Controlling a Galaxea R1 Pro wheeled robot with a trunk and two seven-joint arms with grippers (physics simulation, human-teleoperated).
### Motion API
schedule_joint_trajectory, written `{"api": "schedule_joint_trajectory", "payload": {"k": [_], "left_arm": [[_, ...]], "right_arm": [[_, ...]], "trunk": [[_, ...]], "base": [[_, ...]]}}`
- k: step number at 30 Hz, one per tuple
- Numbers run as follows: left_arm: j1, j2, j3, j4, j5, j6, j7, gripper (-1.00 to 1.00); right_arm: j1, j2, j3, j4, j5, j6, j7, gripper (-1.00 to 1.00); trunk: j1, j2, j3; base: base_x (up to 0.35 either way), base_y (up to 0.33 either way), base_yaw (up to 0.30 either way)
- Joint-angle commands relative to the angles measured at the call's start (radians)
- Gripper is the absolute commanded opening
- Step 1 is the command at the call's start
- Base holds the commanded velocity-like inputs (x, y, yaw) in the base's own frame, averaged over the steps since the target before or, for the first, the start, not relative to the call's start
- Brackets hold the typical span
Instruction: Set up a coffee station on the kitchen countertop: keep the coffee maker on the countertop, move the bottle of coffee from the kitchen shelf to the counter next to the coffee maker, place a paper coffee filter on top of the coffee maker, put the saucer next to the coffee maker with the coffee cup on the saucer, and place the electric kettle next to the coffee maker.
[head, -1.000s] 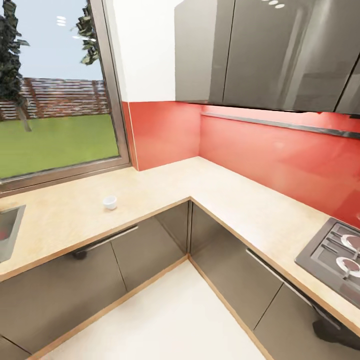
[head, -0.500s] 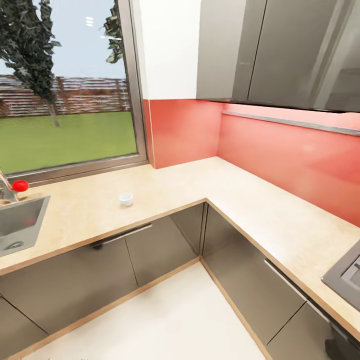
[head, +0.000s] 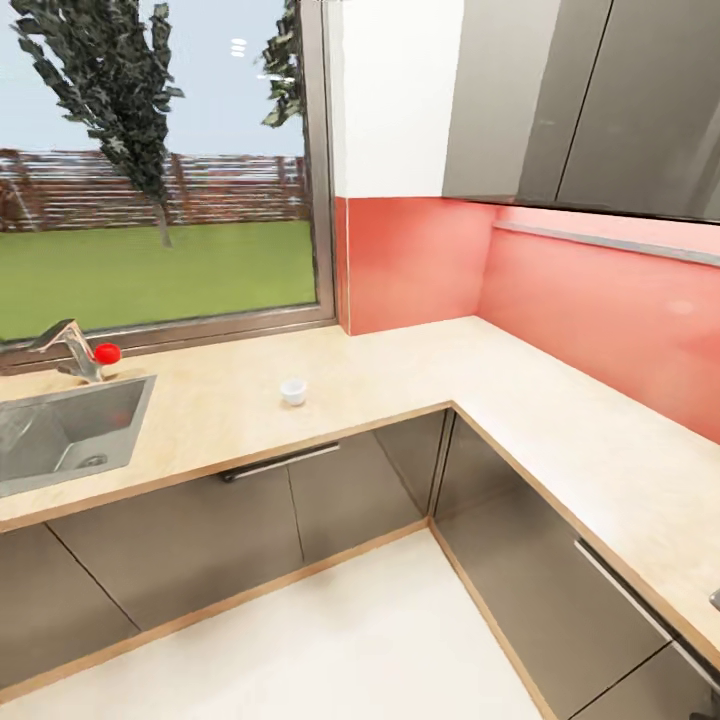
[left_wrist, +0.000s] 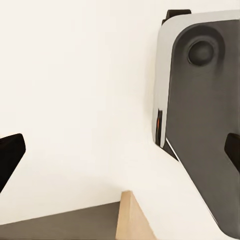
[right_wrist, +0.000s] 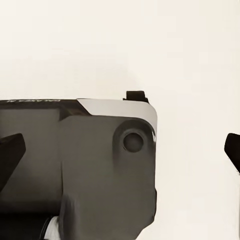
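One coffee cup (head: 293, 391) stands alone on our bench (head: 560, 420), at ten o'clock from the corner, the sink (head: 60, 435) toward nine. Both our grippers (left_wrist: 120, 150) (right_wrist: 120, 150) hang spread wide over pale floor (head: 350, 630).

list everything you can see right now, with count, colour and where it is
coffee cup: one, white, alone on the countertop below the window
countertop: one, beige, L-shaped, along the window wall and the red wall
sink: one, steel, set in the countertop at the head view's left
tap: one, metal with a red knob, behind the sink
window: one, showing grass, trees and a fence
backsplash: red, above the countertop
wall cabinets: grey, glossy, upper right
base cabinets: grey, under the countertop
floor: cream
robot base: grey, below both wrist cameras
left end effector: dark fingertips apart, over the floor
right end effector: dark fingertips apart, above the base
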Motion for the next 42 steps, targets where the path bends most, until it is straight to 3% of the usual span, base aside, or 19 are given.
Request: {"api": "schedule_joint_trajectory", "payload": {"k": [1,3,9,12,18,19,24,25,27,29,32,37,42], "left_arm": [[-0.001,-0.001,0.008,-0.003,-0.007,0.005,-0.007,1.0],[-0.003,-0.002,0.007,-0.005,-0.008,0.003,-0.007,1.0],[-0.014,-0.008,0.004,-0.013,-0.009,-0.124,-0.007,1.0],[-0.023,-0.014,0.004,-0.016,-0.009,-0.153,-0.01,1.0],[-0.111,-0.032,-0.001,-0.018,-0.013,-0.165,-0.02,1.0],[-0.15,-0.054,-0.003,-0.021,-0.017,-0.166,-0.022,1.0],[-0.272,-0.07,-0.004,-0.023,-0.016,-0.227,-0.036,1.0],[-0.345,-0.077,-0.004,-0.022,-0.015,-0.255,-0.068,1.0],[-0.414,-0.102,-0.005,-0.022,-0.017,-0.261,-0.131,1.0],[-0.528,-0.135,-0.011,-0.022,-0.019,-0.255,-0.301,1.0],[-0.63,-0.156,-0.024,-0.022,-0.019,-0.221,-0.45,1.0],[-0.783,-0.195,-0.03,-0.022,-0.02,-0.038,-0.599,1.0],[-0.937,-0.207,-0.03,-0.022,-0.018,0.134,-0.706,1.0]], "right_arm": [[0.0,0.0,0.008,-0.001,-0.01,0.001,-0.002,1.0],[-0.001,0.0,0.008,0.0,-0.01,0.001,-0.002,1.0],[0.0,0.0,0.009,-0.001,-0.01,0.001,-0.002,1.0],[-0.001,0.001,0.01,-0.001,-0.01,0.001,-0.002,1.0],[-0.001,0.001,0.013,-0.001,-0.002,0.001,-0.002,1.0],[-0.001,0.001,0.013,-0.001,-0.002,0.001,-0.002,1.0],[-0.001,-0.002,0.004,-0.003,-0.01,0.0,-0.001,1.0],[-0.001,-0.002,0.004,-0.003,-0.01,0.001,-0.001,1.0],[-0.001,-0.002,0.004,-0.002,-0.01,0.001,0.0,1.0],[-0.001,-0.004,0.007,-0.002,-0.01,0.0,0.0,1.0],[-0.001,-0.004,0.008,-0.001,-0.01,-0.001,-0.001,1.0],[-0.001,-0.005,0.008,-0.001,-0.009,-0.001,-0.001,1.0],[-0.001,-0.005,0.008,-0.002,-0.011,0.0,-0.001,1.0]], "trunk": [[0.001,-0.002,-0.001],[0.001,-0.002,0.0],[0.001,-0.002,0.006],[0.001,-0.002,0.008],[0.001,-0.002,0.008],[0.001,-0.002,0.008],[0.001,-0.002,0.009],[0.001,-0.002,0.009],[0.001,-0.002,0.011],[0.001,-0.002,0.011],[0.001,-0.002,0.012],[0.001,-0.002,0.012],[0.001,-0.002,0.012]], "base": [[0.0,0.0,0.269],[0.0,0.0,0.257],[0.0,0.0,0.245],[0.0,0.0,0.177],[0.0,0.0,0.025],[0.0,0.0,0.001],[0.0,0.0,0.0],[0.0,0.0,0.0],[0.0,0.0,0.0],[0.0,0.0,0.0],[0.0,0.0,0.0],[0.0,0.0,0.0],[0.0,0.0,0.0]]}}
